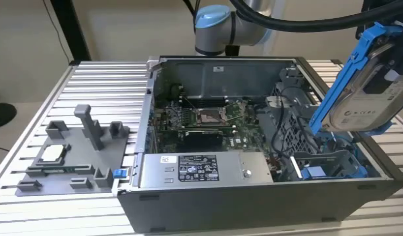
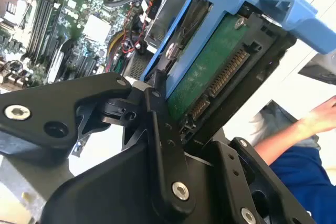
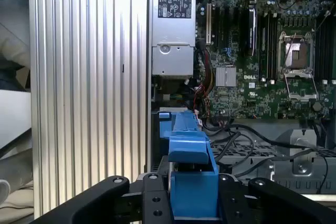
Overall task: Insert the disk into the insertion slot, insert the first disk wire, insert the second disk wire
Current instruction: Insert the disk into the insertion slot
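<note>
The disk [image 1: 368, 101], silver with a pale label, sits in its bright blue carrier frame [image 1: 346, 73]. It hangs steeply tilted above the open computer case, at the exterior view's right. My gripper [image 2: 202, 116] is shut on it, and its black fingers [image 2: 157, 114] clamp the carrier's edges beside the green circuit board and connector. In the first wrist view the blue carrier [image 3: 189, 156] stands between the gripper [image 3: 191, 198] fingers. The insertion slot [image 1: 329, 164], a grey bay with blue tabs, lies below the disk with nothing in it. Black cables [image 3: 247, 135] run beside the bay; I cannot tell which are the disk wires.
The grey labelled power-supply box [image 1: 201, 169] sits at the case's near wall, with the motherboard [image 1: 208, 118] behind it and a perforated cage [image 1: 293, 132] next to the bay. A grey fixture [image 1: 70, 157] stands on the slatted table. A person's arm [image 2: 317, 116] is in the background.
</note>
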Action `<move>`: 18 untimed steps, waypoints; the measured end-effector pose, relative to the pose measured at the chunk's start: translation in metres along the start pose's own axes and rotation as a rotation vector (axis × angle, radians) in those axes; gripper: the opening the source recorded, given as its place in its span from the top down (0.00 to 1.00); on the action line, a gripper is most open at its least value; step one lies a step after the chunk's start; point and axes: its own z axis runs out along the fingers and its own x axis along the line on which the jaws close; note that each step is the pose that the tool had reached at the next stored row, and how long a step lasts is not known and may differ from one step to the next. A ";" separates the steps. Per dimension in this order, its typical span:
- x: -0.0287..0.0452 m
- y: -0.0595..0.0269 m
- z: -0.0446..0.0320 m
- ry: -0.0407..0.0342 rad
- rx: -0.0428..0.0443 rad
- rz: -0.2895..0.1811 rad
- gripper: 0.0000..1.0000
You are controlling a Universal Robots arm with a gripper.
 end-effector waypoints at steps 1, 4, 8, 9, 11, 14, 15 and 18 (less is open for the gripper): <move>0.0001 0.0000 0.0006 0.0000 0.0000 0.000 1.00; 0.0007 -0.0001 0.0035 0.0001 0.0000 0.000 1.00; 0.0009 -0.0004 0.0097 -0.0001 0.0000 0.000 1.00; 0.0009 -0.0004 0.0109 -0.0002 0.0000 0.000 1.00; 0.0009 -0.0005 0.0130 -0.0001 0.0000 0.000 1.00; 0.0010 -0.0007 0.0155 -0.0001 0.0000 0.000 1.00; 0.0011 -0.0007 0.0162 0.0000 0.0000 0.000 1.00; 0.0011 -0.0007 0.0173 -0.0001 0.0000 0.000 1.00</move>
